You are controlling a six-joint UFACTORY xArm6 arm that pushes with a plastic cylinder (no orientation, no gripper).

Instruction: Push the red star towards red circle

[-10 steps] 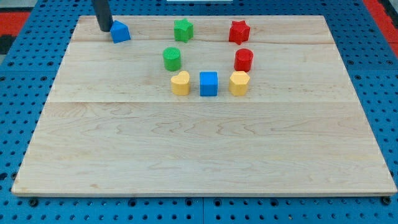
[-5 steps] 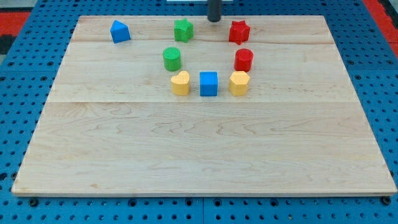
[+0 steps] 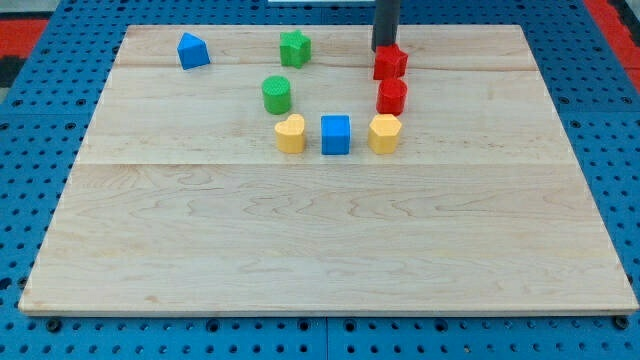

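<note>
Board point(image 3: 330, 240) of pale wood is seen filling most of the view, and every place below is given relative to the red circle point(image 3: 391, 97), which stands toward the view's upper right. The dark rod is seen coming down from the view's top edge, and my tip point(image 3: 385, 50) is set above the red circle, touching or all but touching the far side of the red star point(image 3: 390, 63). No gripper is carried, so nothing is grasped or clamped; the rod can only bear against a block's side. The red star is found directly above the red circle, very close to it, with a narrow gap or none at all; which of the two cannot be told. The line that matters is thus nearly straight: tip, star and circle are stacked from the view's top downward, so a push toward the view's bottom is judged to carry the star onto the circle. Just below the red circle a yellow block point(image 3: 385, 132) is placed, with a blue cube point(image 3: 336, 134) and a yellow heart point(image 3: 290, 133) further to the left. A green cylinder point(image 3: 277, 95) lies level to the left, a green star point(image 3: 294, 48) up-left, and a blue block point(image 3: 193, 50) far up-left.
</note>
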